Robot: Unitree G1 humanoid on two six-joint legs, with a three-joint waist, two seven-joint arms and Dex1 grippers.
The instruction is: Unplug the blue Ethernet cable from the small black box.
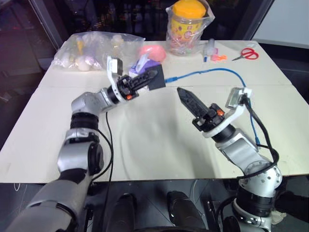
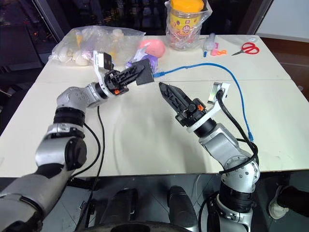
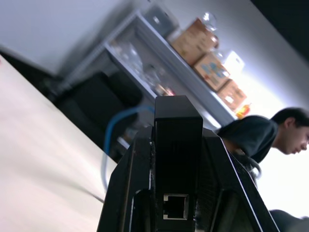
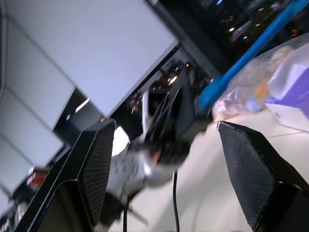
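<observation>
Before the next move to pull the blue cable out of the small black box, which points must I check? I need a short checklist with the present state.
1. Left gripper shut on the black box: ok.
2. Right gripper open and empty: ok.
3. Plug out of the box: cannot tell; the blue cable ends right at the box's edge.
4. Port facing the left wrist camera empty: ok.
5. Cable free of the right arm: cannot tell; it runs close past it.
</observation>
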